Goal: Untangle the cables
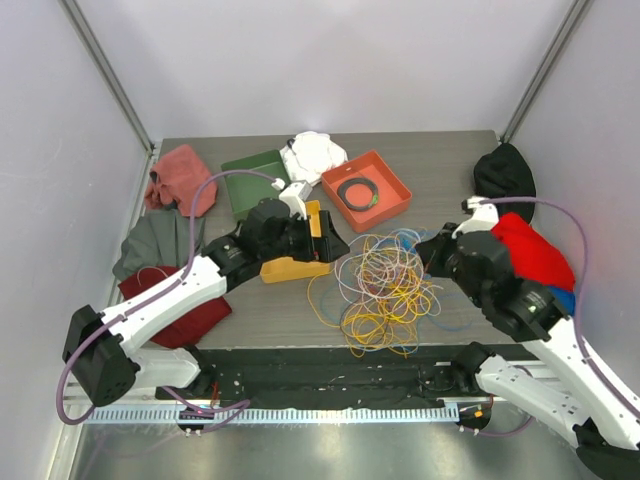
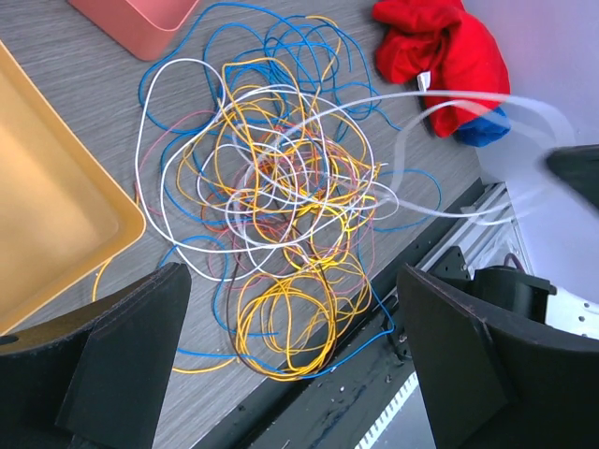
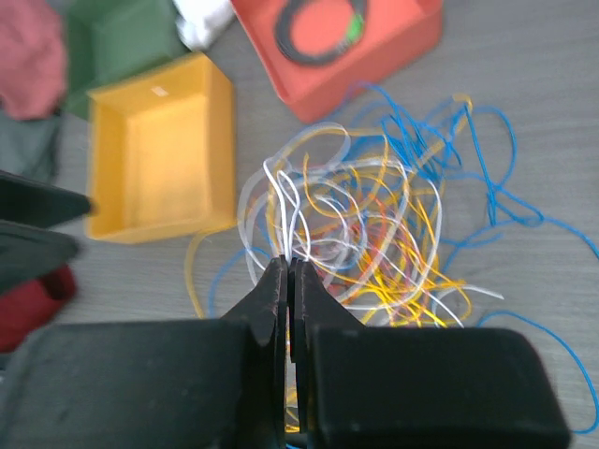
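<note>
Found the cables [image 1: 385, 290] heaped on the counter [image 1: 450, 165] between the two claws, in loose loops with no one long axis. Saw the right claw [image 3: 286, 267] pinched shut on a white cable [image 3: 279, 201], with strands rising from the heap straight into its tips and the rest spread ahead and below. Saw the left claw [image 2: 290, 309] spread wide, gripping nothing, poised over the heap with the thickest knot just ahead of its tips, between the fingers. Traced the lifted white strand from that knot away to the left claw's right. Judged the left claw the nearer one for pinning the heap or picking a second loop. Noted the yellow bin [image 2: 56, 215] just beside its left finger, one yellow loop reaching the bin's corner; the red tray [image 2: 140, 23] ahead and left, blue loops close under it; the red cloth [image 2: 440, 47] ahead and right, apart from the heap. Noted the lowest loops at or over the counter's near edge, behind the tips. Judged the open room to lie upward and toward the right claw's own side.
</note>
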